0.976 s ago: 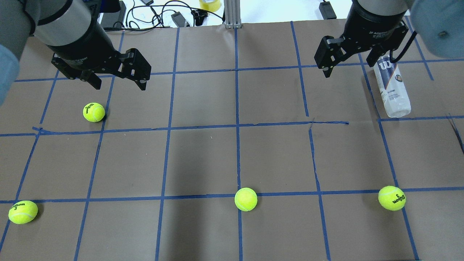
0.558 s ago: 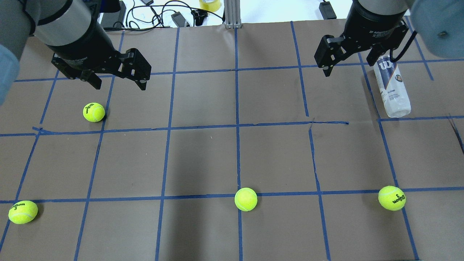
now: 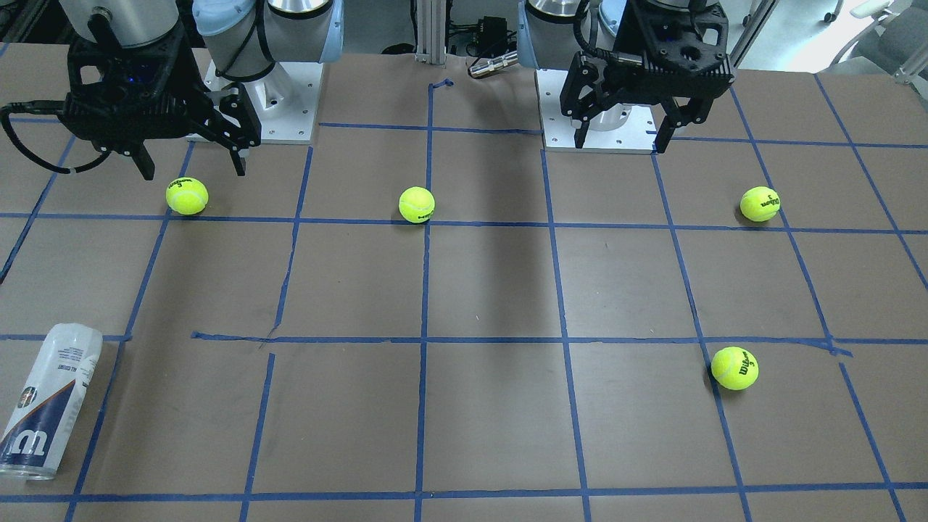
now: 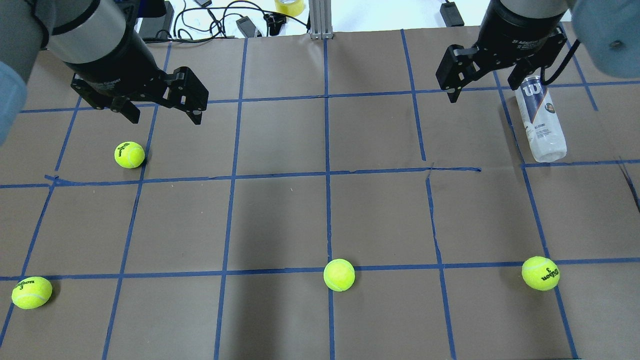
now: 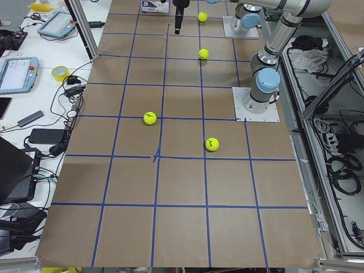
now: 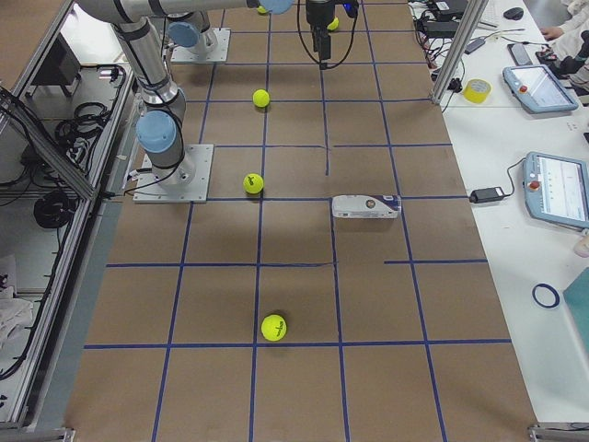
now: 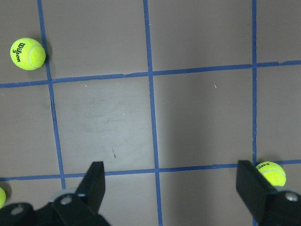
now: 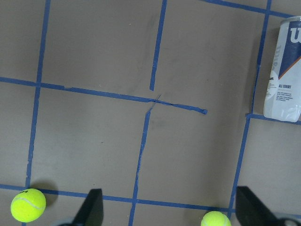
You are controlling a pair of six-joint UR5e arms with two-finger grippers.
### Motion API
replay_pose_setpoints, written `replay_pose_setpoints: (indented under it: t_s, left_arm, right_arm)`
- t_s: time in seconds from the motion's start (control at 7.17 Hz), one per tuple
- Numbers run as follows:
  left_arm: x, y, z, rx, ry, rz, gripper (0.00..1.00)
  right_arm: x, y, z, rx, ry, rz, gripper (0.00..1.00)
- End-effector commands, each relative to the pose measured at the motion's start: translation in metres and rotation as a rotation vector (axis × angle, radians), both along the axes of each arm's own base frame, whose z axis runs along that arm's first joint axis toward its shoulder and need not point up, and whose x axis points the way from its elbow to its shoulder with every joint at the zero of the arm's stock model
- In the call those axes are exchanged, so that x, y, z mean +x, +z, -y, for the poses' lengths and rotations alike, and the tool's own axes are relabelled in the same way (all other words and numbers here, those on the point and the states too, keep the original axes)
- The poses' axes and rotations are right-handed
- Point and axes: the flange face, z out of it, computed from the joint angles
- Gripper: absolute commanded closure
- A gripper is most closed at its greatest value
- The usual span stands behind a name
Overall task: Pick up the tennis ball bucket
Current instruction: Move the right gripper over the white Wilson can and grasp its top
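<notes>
- Brown table (image 4: 280, 215) with blue tape grid.
- Left claw (image 4: 165, 119) raised, spread wide, empty.
- Right claw (image 4: 483, 92) raised, spread wide, empty, apart from bucket.
- Bucket (image 4: 540, 120) flat on its side, far right of table, untouched.
- Four balls (image 4: 339, 274) scattered, all apart from bucket.

The worktop (image 4: 280, 220) is plain brown, crossed by a grid of blue tape lines (image 4: 327, 150). The tennis ball bucket (image 4: 540, 122) is clear plastic with a white and navy label, a large white "W" on the navy part and a small round emblem beside it. The four tennis balls (image 4: 129, 154) (image 4: 339, 274) (image 4: 540, 273) (image 4: 31, 292) are bright yellow-green with black lettering. The left hand (image 4: 165, 118) and the right hand (image 4: 482, 92) are matte black. The left arm (image 4: 85, 25) shows a silver-grey band and pale blue covers.
</notes>
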Motion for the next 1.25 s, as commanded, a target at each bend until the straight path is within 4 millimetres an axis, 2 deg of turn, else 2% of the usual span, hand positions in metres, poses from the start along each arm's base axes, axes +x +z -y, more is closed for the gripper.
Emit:
replay_pose_setpoints:
  t_s: [0.0,0.14,0.28,0.42,0.56,0.7,0.84,0.98,1.12]
  left_arm:
    - [0.0,0.0,0.0,0.0,0.0,0.0,0.0]
    - [0.0,0.001,-0.001,-0.001,-0.001,0.0,0.0]
    - [0.0,0.0,0.0,0.0,0.0,0.0,0.0]
    - [0.0,0.001,-0.001,-0.001,0.0,0.0,0.0]
    - [0.0,0.001,-0.001,-0.001,0.0,0.0,0.0]
    - [0.0,0.001,-0.001,-0.001,0.0,0.0,0.0]
    - [0.0,0.001,-0.001,-0.001,0.0,0.0,0.0]
    - [0.0,0.001,-0.001,-0.001,0.0,0.0,0.0]
    - [0.0,0.001,-0.001,-0.001,0.0,0.0,0.0]
  right_arm:
    - [-0.076,-0.016,0.032,0.015,-0.157,0.014,0.0]
    - [-0.118,-0.043,0.058,0.048,-0.211,0.014,0.0]
    - [-0.143,-0.077,0.092,0.046,-0.255,0.01,0.0]
    - [-0.175,-0.082,0.125,-0.088,-0.27,-0.022,0.0]
    - [-0.211,-0.126,0.151,-0.047,-0.267,-0.009,0.0]
    - [-0.245,-0.154,0.178,-0.04,-0.275,-0.01,0.0]
    - [-0.262,-0.176,0.21,-0.061,-0.275,-0.028,0.0]
    - [-0.271,-0.206,0.232,-0.036,-0.267,-0.017,0.0]
    - [-0.276,-0.224,0.244,-0.049,-0.263,-0.027,0.0]
